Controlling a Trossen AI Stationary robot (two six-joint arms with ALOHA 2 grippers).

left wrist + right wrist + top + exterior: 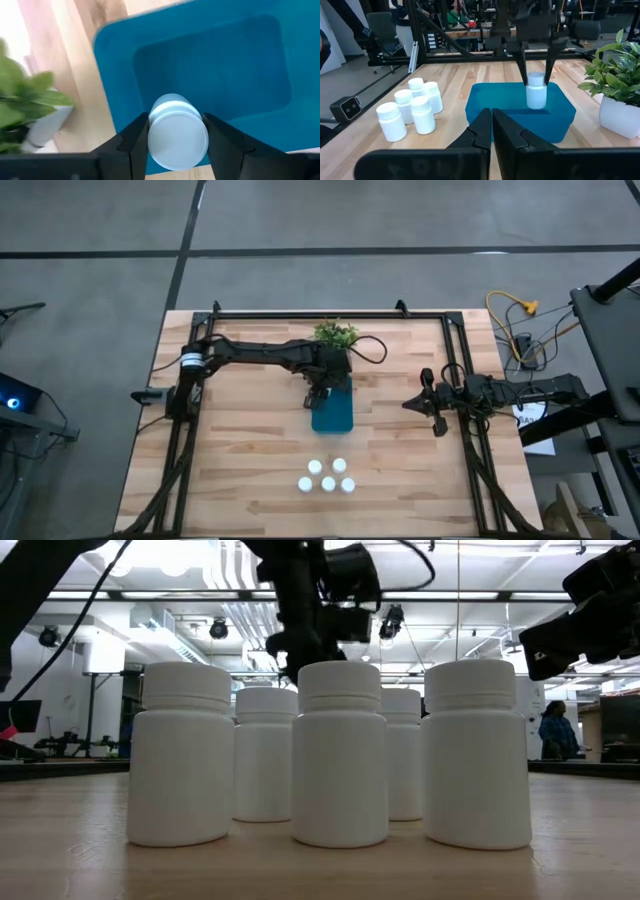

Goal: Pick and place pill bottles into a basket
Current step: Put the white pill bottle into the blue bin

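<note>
The teal-blue basket [334, 418] lies at the table's middle, in front of the small green plant [335, 335]. My left gripper [321, 387] is over the basket's far end, shut on one white pill bottle [536, 96], which is upright over the basket's inside [215, 65]. Several other white pill bottles [327, 476] stand in a cluster on their bases near the table's front edge; they also show in the low view [340, 755] and the right wrist view [412, 107]. My right gripper [418, 403] is shut and empty, right of the basket. My left gripper pinches the bottle's top end, at its cap [154, 136], between its two fingers [131, 145]. The fingers come from above and point down, one on each side [524, 70]. The bottle hangs upright over the basket's inside; whether its base touches the floor I cannot tell.
The plant's white pot [619, 116] stands just beyond the basket's far end, close to my left arm. A black frame [330, 313] runs along the table's edges. Bare wood [240, 430] lies left and right of the basket.
</note>
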